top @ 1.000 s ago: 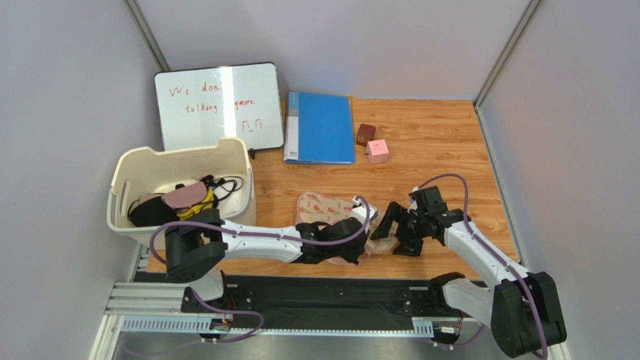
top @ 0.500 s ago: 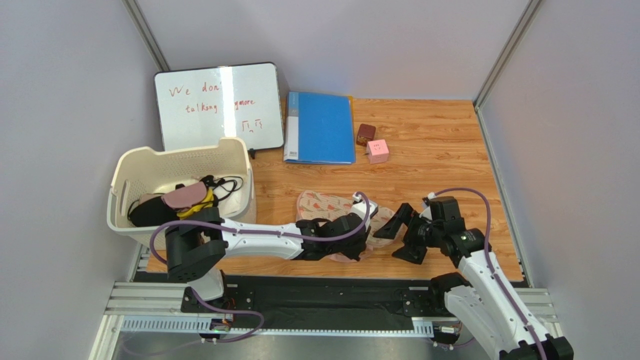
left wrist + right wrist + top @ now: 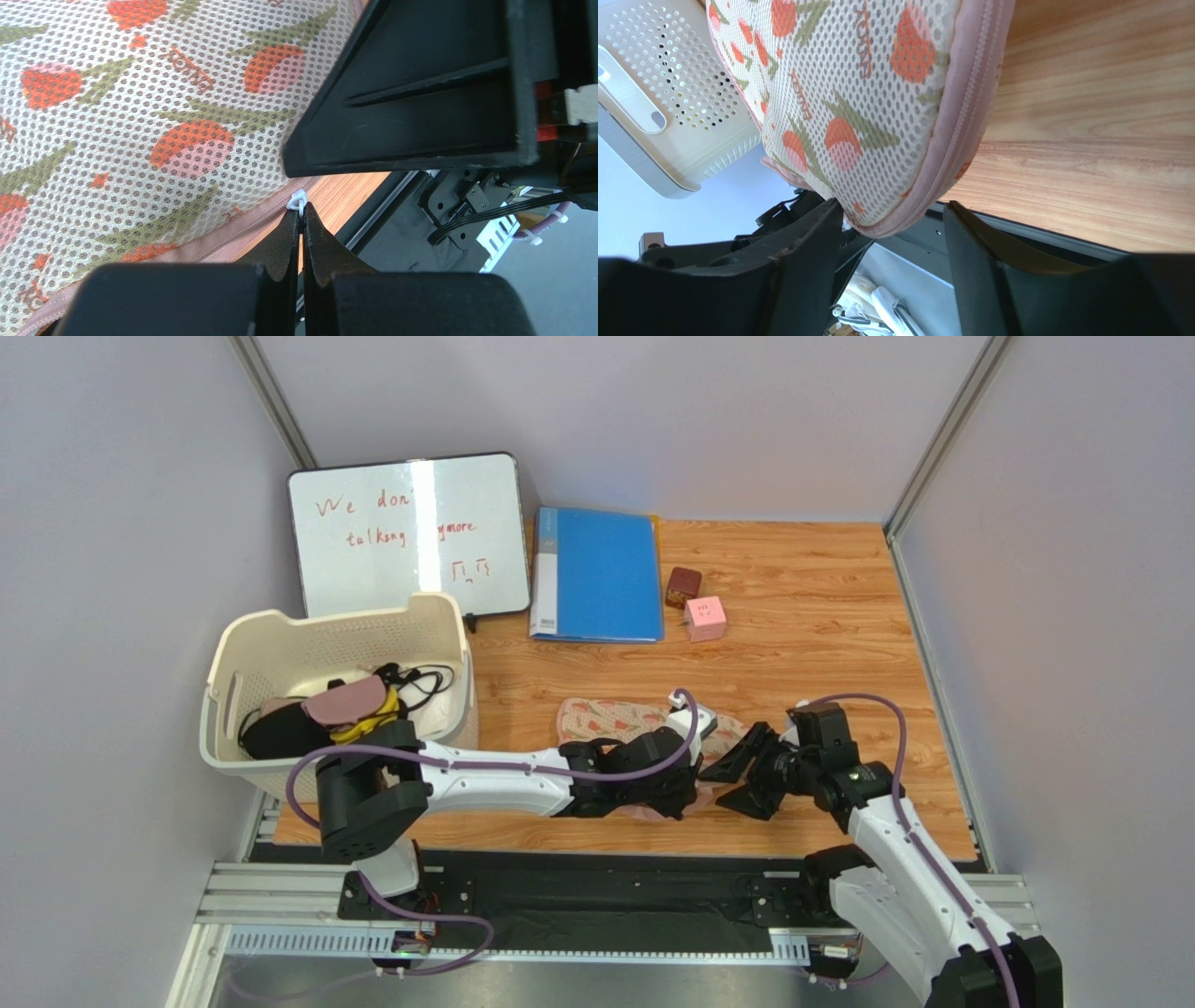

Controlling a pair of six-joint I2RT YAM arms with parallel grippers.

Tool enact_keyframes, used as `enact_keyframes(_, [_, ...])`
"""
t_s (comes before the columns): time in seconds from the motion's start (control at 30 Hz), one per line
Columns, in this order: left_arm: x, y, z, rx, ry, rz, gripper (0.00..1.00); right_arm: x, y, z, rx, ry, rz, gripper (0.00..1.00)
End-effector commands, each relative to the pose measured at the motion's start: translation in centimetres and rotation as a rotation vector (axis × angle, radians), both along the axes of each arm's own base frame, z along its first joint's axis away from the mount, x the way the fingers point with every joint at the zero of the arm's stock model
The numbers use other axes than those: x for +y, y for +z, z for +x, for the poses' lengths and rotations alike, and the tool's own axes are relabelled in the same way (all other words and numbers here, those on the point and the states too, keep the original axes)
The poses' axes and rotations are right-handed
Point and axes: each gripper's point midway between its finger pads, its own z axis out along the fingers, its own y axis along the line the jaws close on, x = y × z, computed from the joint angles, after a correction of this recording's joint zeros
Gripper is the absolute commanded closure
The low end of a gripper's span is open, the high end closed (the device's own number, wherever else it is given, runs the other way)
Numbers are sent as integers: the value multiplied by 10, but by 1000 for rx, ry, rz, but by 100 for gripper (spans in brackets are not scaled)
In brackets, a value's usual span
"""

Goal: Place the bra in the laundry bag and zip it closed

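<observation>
Left pincer: clenched flat, smooth black fingers pressed face to face, with a small white tab poking out at the very tips; unclear whether nipped or merely touching. Sits right against the pink ribbed zip edging of the laundry bag.

Right pincer: released, matte black fingers parted to either side of the bag's rounded end and close against it; cannot tell whether pressing.

Between both pincers, near the front edge of the wood-grain desk: the bag tilted up, its near zip edge and rounded end off the desk, a soft puffed pouch of fine honeycomb mesh, beige, printed with red-and-green shapes, bordered by a pink zip band.

Further left, at the desk's corner: cream plastic basket, rounded rim, walls pierced with small holes, holding crumpled pink, yellow and black garments.

Behind the bag, well apart: small glossy pink cube just beside a dark brown cube. Next to those, flat blue folder, rectangular and smooth.

Farthest back, at the left: white board with a dark frame and rounded corners, red handwriting across the top.
</observation>
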Motion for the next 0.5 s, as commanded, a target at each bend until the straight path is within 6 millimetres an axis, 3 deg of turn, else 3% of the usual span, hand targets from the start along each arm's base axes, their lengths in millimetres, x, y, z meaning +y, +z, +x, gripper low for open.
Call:
enact_keyframes(0.0, [-15,15,-1,7,-26,-79,100,7,8,16,-59,-6,36,47])
enact_keyframes(0.17, [-12,10,-2,8,-18,-62,100,5,3,17,-56,-8,20,84])
enact_keyframes(0.27, [0,1,-1,11,8,-36,100,4,5,21,-67,5,2,99])
enact_keyframes(0.4, [26,-14,3,-7,62,22,100,3,7,25,-71,35,-5,100])
enact_keyframes(0.43, [44,-30,-1,9,77,80,100,4,5,25,-67,54,-5,100])
enact_keyframes(0.47, [51,-27,1,-1,98,78,100,3,6,27,-67,54,-3,100])
